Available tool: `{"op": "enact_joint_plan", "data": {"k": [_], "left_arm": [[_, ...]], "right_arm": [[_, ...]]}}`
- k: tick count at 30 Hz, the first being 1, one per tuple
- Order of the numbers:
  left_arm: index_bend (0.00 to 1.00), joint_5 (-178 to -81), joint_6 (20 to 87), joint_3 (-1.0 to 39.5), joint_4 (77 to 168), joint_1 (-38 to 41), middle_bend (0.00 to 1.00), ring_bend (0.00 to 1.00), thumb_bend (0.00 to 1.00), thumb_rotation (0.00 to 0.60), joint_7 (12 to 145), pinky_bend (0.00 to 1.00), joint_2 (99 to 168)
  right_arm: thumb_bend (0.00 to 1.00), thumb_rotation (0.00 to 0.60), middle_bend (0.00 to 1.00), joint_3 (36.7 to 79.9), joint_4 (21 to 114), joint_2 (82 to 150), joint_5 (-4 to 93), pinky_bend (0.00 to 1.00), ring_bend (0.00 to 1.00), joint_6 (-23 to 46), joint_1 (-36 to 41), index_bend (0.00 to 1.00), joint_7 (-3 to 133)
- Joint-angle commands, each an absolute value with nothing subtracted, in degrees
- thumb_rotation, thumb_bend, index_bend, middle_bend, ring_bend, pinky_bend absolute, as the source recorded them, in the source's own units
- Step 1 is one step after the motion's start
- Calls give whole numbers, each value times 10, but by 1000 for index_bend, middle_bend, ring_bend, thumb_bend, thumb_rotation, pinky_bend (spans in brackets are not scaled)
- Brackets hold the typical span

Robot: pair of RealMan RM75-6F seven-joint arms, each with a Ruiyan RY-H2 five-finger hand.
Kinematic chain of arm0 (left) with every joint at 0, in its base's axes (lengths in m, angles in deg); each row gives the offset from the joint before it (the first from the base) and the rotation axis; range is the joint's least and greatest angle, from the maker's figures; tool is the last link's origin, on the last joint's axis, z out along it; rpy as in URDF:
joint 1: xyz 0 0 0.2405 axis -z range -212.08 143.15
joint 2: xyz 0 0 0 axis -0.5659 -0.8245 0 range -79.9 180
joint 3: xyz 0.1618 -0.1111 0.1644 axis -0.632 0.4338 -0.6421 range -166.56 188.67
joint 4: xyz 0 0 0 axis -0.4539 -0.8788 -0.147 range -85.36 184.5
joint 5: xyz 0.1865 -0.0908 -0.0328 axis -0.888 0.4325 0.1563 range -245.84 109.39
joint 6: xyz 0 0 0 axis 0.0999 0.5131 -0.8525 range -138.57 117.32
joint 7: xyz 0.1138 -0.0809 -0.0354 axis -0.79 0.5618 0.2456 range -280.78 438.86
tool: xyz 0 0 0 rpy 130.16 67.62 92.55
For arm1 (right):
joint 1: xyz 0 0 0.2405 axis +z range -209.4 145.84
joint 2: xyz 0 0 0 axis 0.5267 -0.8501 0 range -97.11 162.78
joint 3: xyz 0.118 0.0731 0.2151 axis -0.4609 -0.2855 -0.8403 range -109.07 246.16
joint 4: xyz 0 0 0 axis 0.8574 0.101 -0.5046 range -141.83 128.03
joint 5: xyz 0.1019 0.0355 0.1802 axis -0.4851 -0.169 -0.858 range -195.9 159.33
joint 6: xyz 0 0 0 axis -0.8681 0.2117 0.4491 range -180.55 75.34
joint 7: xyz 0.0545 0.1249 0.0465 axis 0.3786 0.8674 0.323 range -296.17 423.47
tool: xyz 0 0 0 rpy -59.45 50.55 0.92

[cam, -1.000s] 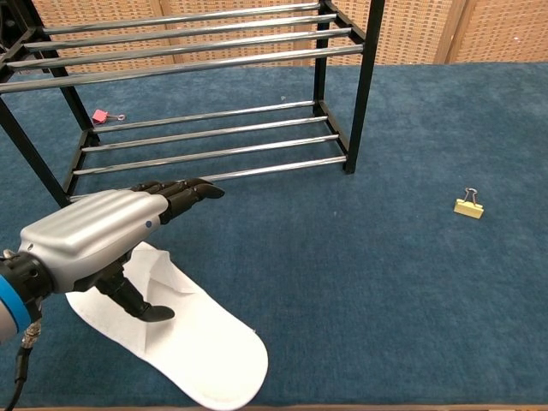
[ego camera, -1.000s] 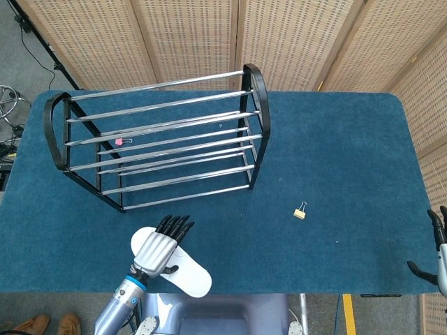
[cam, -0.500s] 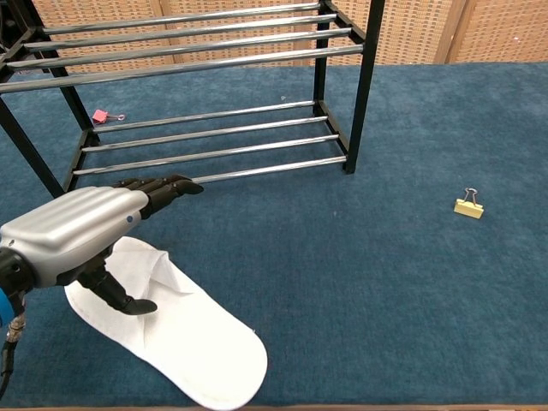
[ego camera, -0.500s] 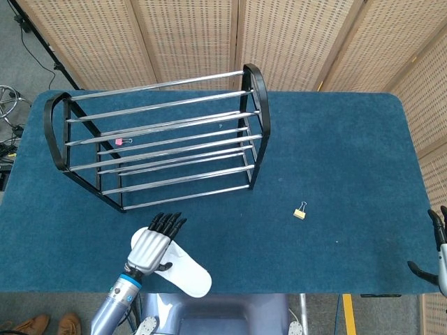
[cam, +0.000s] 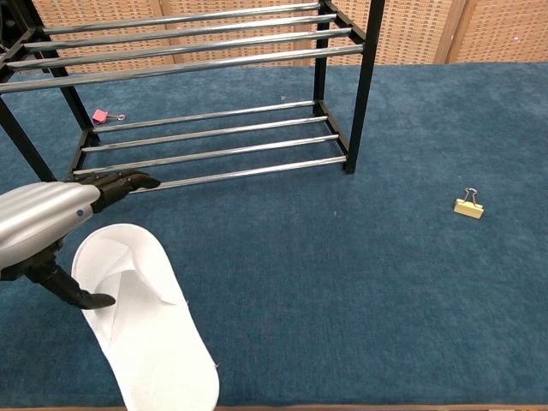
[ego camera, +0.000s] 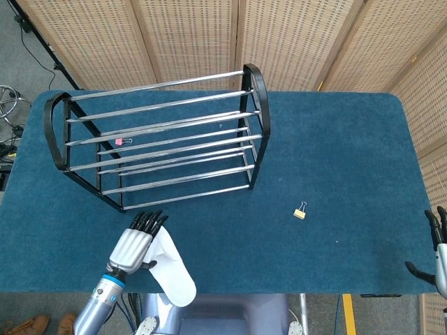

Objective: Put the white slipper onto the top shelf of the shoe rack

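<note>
At the near edge of the blue-carpeted counter (ego camera: 335,181) lies the white slipper (cam: 141,321), flat on its sole with its open upper toward the rack and its heel end reaching the counter's front edge; in the head view the heel end appears to overhang that edge. The left robot hand (cam: 43,227) sits at the slipper's left side, over its toe end. Its fingers (cam: 120,181) stretch forward toward the rack, while the thumb (cam: 73,294) curls down beside the slipper's left rim, touching or very close to it; the views do not settle whether it grips the slipper. From above, the same hand covers the slipper's upper left part, palm down.

At the far right, near the counter's front corner, part of the silver palm and the dark fingers and thumb of the right robot hand (ego camera: 436,241) show at the frame edge, spread apart and holding nothing visible.

Further in, right of centre, a small yellow binder clip (cam: 467,206) lies alone on the carpet, well apart from both hands.

Beyond the left hand stands the shoe rack (ego camera: 157,136), a black frame with chrome rails on two levels, set on the left half of the counter. Its top shelf holds nothing. A small pink clip (cam: 101,115) lies on the carpet under the rack, toward its far left end.
</note>
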State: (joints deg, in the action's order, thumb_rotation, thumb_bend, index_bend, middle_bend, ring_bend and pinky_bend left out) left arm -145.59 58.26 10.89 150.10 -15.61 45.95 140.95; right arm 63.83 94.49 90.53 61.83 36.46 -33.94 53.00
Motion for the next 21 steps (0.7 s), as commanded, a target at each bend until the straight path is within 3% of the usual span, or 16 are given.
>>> {"op": "enact_joint_plan", "data": {"k": [1, 12, 17, 21], "left_arm": [[0, -1456, 586, 108, 1500, -157, 0, 0, 46, 600, 464, 0, 1403], [0, -1453, 581, 107, 1492, -153, 0, 0, 52, 600, 481, 2, 1389], [0, -1479, 586, 103, 1479, -149, 0, 2, 112, 600, 499, 114, 1397], [65, -1488, 586, 100, 1472, -147, 58, 79, 209, 600, 500, 239, 1401]], "right_arm": [[0, 600, 0, 639, 945, 906, 618, 0, 0, 364, -339, 0, 530], [0, 600, 0, 639, 946, 907, 617, 0, 0, 361, -338, 0, 525], [0, 600, 0, 640, 946, 907, 616, 0, 0, 361, -338, 0, 525], [0, 600, 0, 640, 946, 906, 616, 0, 0, 360, -338, 0, 526]]}}
